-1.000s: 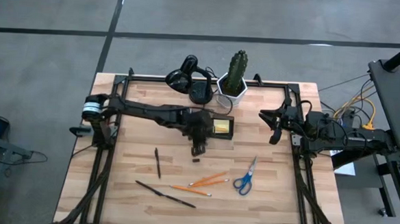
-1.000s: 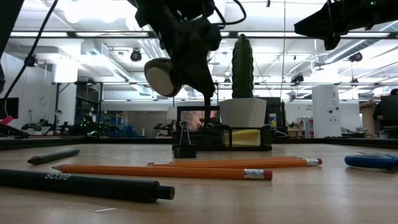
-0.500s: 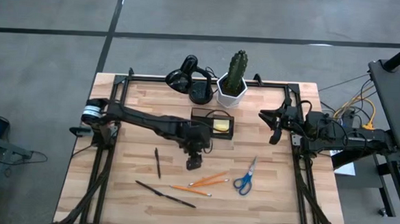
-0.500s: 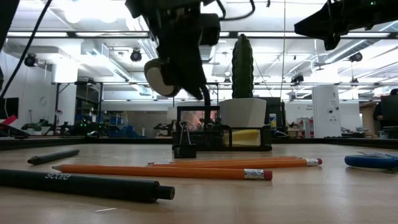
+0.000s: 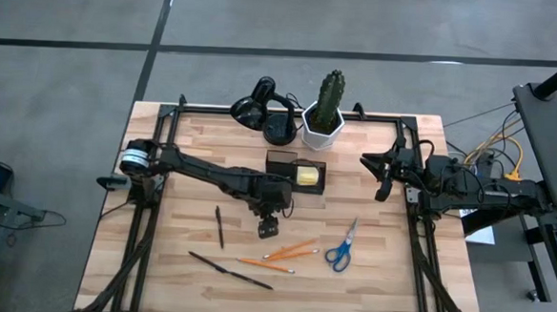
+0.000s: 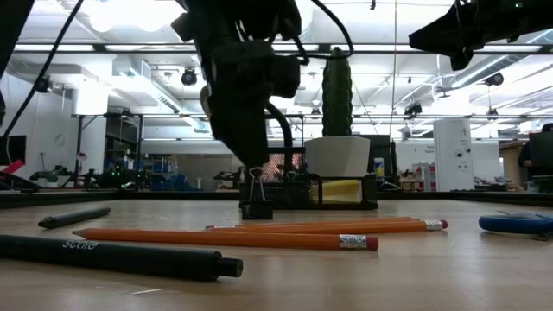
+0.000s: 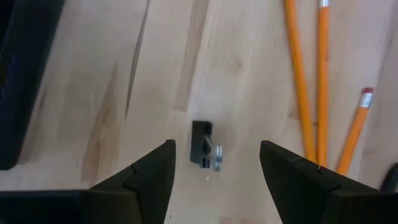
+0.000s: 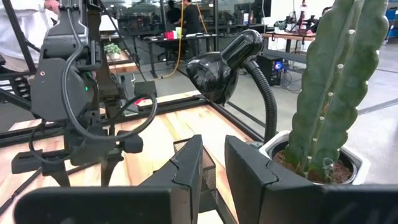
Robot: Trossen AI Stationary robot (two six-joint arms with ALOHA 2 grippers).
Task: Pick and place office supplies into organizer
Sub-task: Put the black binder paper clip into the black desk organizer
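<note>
One binder clip [image 7: 205, 145] sits below our half-open left gripper [image 7: 213, 163], just beside the organizer [image 5: 283, 165]; right gripper [image 8: 214, 163] narrow, empty.

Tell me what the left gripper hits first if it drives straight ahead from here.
Most likely the small black binder clip: it lies on the table centred between the open fingers of the left gripper, with nothing between.

My wooden table [image 5: 377, 276] carried organizer [image 5: 283, 163], lamp [image 5: 262, 107], cactus pot [image 5: 323, 125], binder clip [image 7: 204, 144], pens [image 5: 220, 227], pencils [image 5: 288, 249], scissors [image 5: 342, 246].
</note>
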